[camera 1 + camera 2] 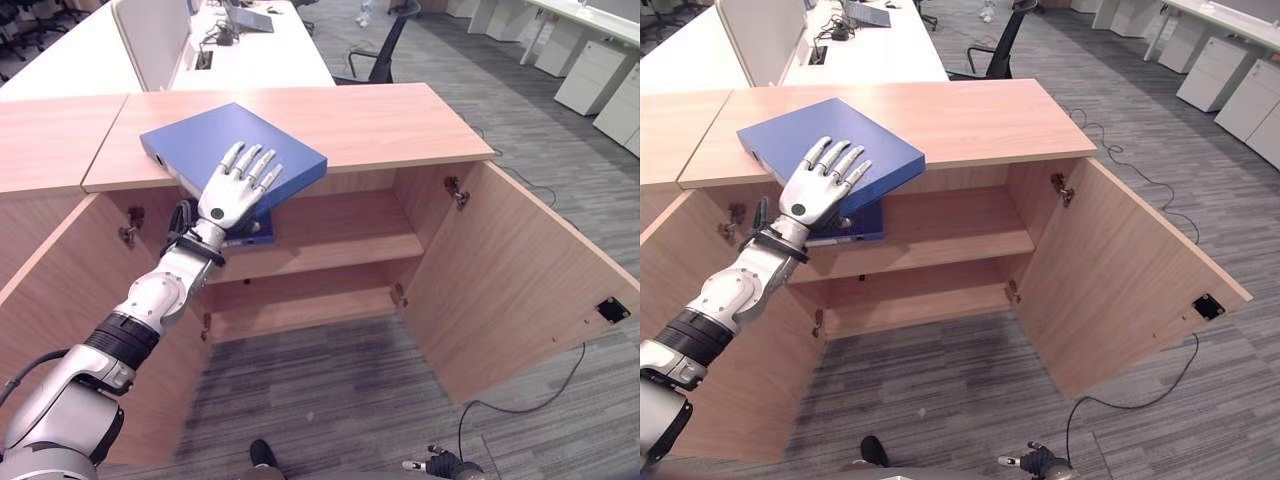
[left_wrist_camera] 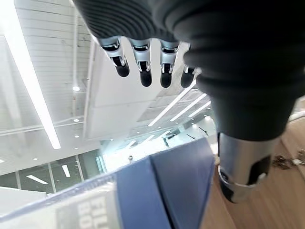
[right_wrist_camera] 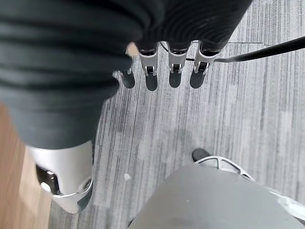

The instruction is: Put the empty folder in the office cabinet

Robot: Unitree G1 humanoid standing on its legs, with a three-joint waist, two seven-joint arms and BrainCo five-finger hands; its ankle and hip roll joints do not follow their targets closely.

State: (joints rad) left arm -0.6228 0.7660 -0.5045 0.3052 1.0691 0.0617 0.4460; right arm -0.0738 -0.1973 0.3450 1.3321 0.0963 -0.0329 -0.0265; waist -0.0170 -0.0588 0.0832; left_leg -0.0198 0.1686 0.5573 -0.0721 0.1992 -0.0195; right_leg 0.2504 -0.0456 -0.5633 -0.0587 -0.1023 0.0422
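A: Logging the folder position. The blue folder is lying on the wooden top of the office cabinet, at the front left, turned at an angle so one corner is hanging past the front edge above the open compartment.

B: And the left hand?

A: It is held just off the near part of the folder, palm down, fingers straight and slightly spread. From the head views nothing is curling round the edge. The thumb is sitting low by the overhanging edge; whether it is tucking under the folder, I cannot tell from here.

B: The left wrist view?

A: It is showing the dark fingertips extended in a row, with the folder's blue cover passing close beside the thumb. Consistent with a flat, relaxed hand.

B: Cabinet state?

A: Both doors are standing open, the right door swung well out over the grey carpet. Two shelves are showing inside. A second blue item is lying on the upper shelf, directly below the overhanging corner.

B: Right hand?

A: The right hand is hanging low over the carpet, fingers straight and relaxed, holding nothing. White desks and an office chair are standing behind the cabinet.
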